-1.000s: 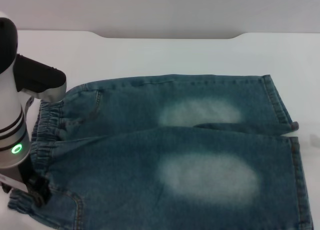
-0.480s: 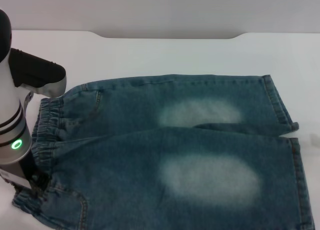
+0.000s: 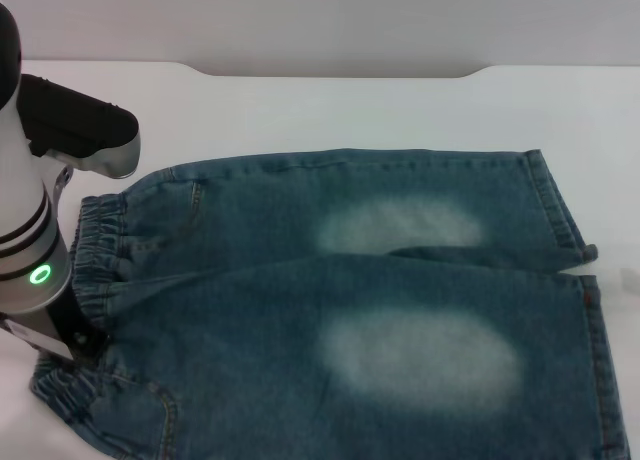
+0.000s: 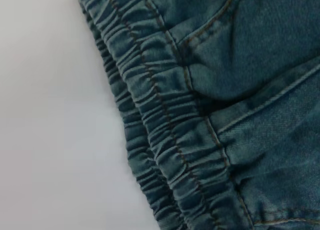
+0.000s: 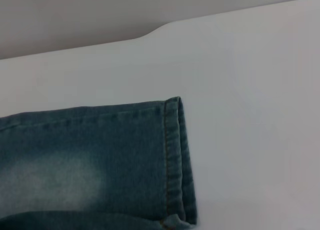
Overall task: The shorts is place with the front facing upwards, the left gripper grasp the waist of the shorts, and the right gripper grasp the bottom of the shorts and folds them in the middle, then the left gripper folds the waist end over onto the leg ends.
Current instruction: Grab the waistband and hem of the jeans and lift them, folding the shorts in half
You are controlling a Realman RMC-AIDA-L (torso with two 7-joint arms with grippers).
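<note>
Denim shorts (image 3: pixel 340 300) lie flat, front up, on the white table (image 3: pixel 330 110), elastic waistband (image 3: pixel 85 270) toward the robot's left and hemmed leg ends (image 3: pixel 575 250) toward its right. Left gripper (image 3: pixel 75 340) sits at the waistband's near part, a little higher and farther right than a second ago, with the near waistband corner now showing more below it. Whether its fingers are closed on the fabric cannot be told; the right gripper is out of sight.

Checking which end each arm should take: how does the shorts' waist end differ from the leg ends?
The waistband is ruched, gathered elastic, on the robot's left beside the left gripper. The leg ends are flat with straight stitched hems, on the right, no gripper in sight there. Both are the same blue denim.
</note>
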